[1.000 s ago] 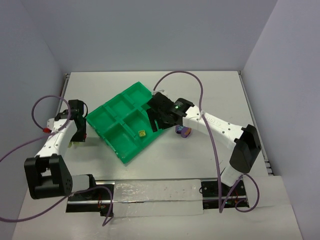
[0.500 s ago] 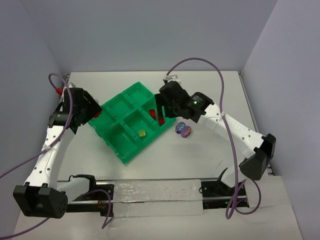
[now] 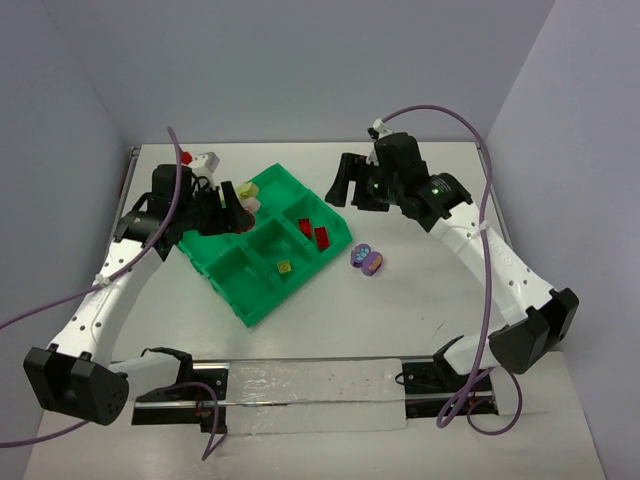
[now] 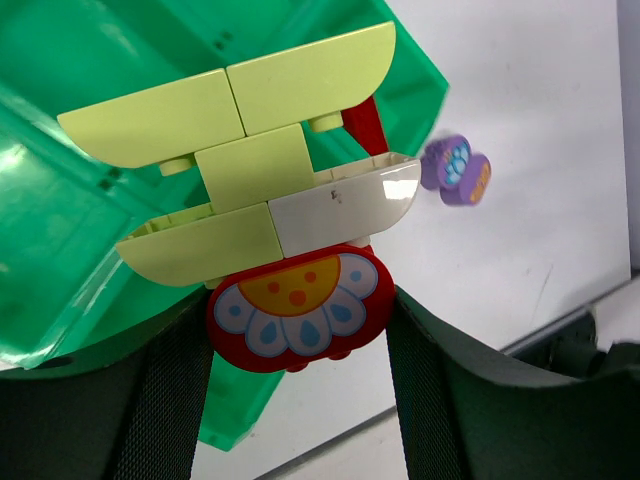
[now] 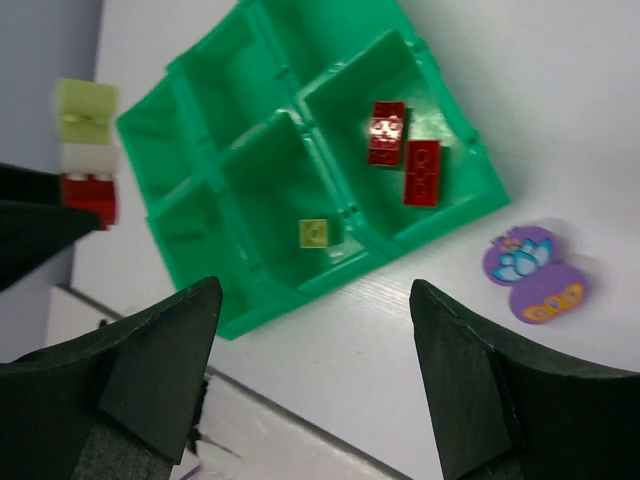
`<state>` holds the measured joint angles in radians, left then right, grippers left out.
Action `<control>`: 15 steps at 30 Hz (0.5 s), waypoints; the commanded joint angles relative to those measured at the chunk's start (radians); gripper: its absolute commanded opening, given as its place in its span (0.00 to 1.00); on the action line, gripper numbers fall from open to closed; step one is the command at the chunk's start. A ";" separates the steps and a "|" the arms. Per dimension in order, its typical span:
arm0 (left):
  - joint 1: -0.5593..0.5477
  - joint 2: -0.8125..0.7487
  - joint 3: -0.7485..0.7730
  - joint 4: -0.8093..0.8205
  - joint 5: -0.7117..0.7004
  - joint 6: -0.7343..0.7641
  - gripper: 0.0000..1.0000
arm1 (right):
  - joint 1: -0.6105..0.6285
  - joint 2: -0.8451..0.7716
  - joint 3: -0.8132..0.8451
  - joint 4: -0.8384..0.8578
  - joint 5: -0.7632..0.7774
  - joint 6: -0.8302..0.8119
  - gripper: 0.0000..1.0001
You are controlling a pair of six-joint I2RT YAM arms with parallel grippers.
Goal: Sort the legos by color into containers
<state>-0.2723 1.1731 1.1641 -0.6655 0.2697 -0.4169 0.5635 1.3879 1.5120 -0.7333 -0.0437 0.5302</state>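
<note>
My left gripper [image 3: 228, 207] is shut on a lego stack [image 3: 244, 200] of pale yellow-green, white and red pieces, held over the far left of the green tray [image 3: 258, 312]. In the left wrist view the stack's red flower piece [image 4: 295, 312] sits between the fingers [image 4: 170, 400]. Two red legos [image 3: 312, 233] lie in the tray's right container and a small yellow-green lego [image 3: 284, 266] in a near one. A purple lego pair [image 3: 365, 259] lies on the table right of the tray. My right gripper [image 3: 345, 186] hangs open and empty above the tray's far right corner.
From the right wrist I look down on the tray [image 5: 270, 312], the red legos [image 5: 403, 152], the yellow-green lego [image 5: 314, 233] and the purple pair [image 5: 530, 272]. Grey walls bound the table on three sides. A metal rail [image 3: 300, 385] runs along the near edge.
My left gripper has lifted the stack from the table left of the tray and carried it right, over the tray. My right gripper has risen and pulled back from the tray toward the far right.
</note>
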 commanded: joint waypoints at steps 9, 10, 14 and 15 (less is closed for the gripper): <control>-0.200 0.038 0.076 0.099 0.094 0.134 0.00 | -0.001 0.086 -0.095 0.379 -0.416 0.199 0.83; -0.208 0.045 0.076 0.099 0.083 0.133 0.00 | 0.000 0.090 -0.101 0.387 -0.421 0.205 0.83; -0.243 0.080 0.085 0.103 0.061 0.125 0.00 | 0.011 0.120 -0.106 0.414 -0.428 0.218 0.83; -0.250 0.085 0.088 0.105 0.052 0.123 0.00 | 0.012 0.123 -0.109 0.421 -0.431 0.221 0.83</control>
<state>-0.4959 1.2344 1.1938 -0.6215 0.3423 -0.3081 0.5639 1.4988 1.4030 -0.4206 -0.4262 0.7188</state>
